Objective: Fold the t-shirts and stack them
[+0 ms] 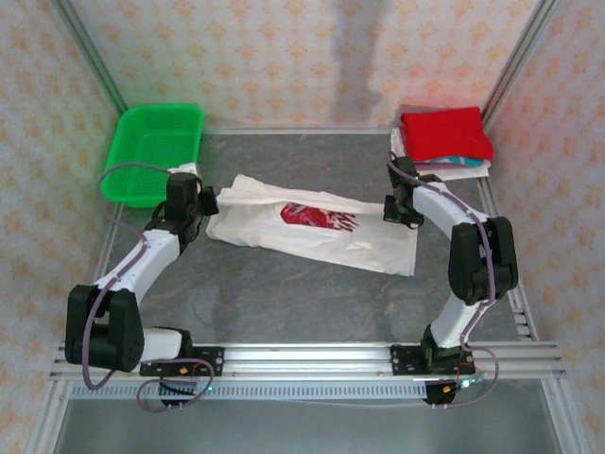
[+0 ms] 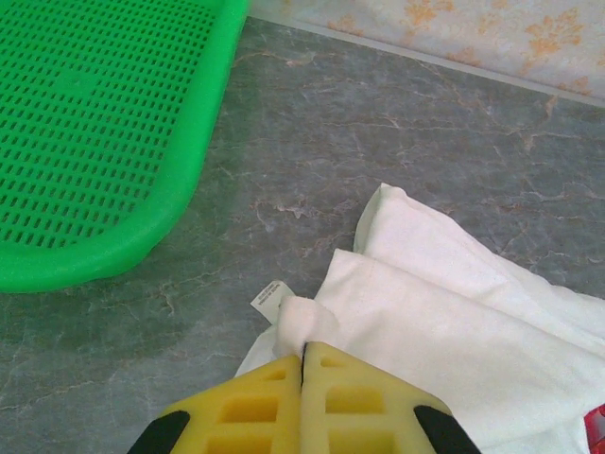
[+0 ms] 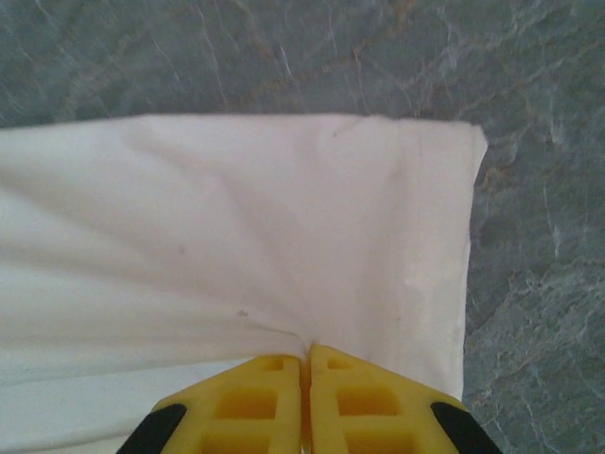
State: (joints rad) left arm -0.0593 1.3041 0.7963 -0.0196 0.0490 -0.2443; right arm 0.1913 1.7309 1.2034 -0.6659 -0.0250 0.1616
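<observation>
Surface: grey marbled worktop (image 1: 302, 312), with patterned walls (image 1: 284, 47) behind and at both sides.
Middle, toward the far edge: cream-white t-shirt (image 1: 321, 241) partly lying on the worktop, its far edge lifted and stretched from left to right, its red splatter graphic (image 1: 319, 218) facing up.
Left arm: left gripper (image 2: 302, 355) pinched tight on a bunched bit of the cream-white t-shirt at its left end; a small white tag (image 2: 271, 296) sticks out just beside the pinch.
Right arm: right gripper (image 3: 305, 355) clamped on the cream-white t-shirt near its right end, cloth creasing toward the yellow fingers.
Far right corner: folded t-shirts (image 1: 463, 168) in a stack, a red t-shirt (image 1: 446, 132) on top, white and a teal edge below.
Far left corner: green mesh basket (image 1: 142, 156).
</observation>
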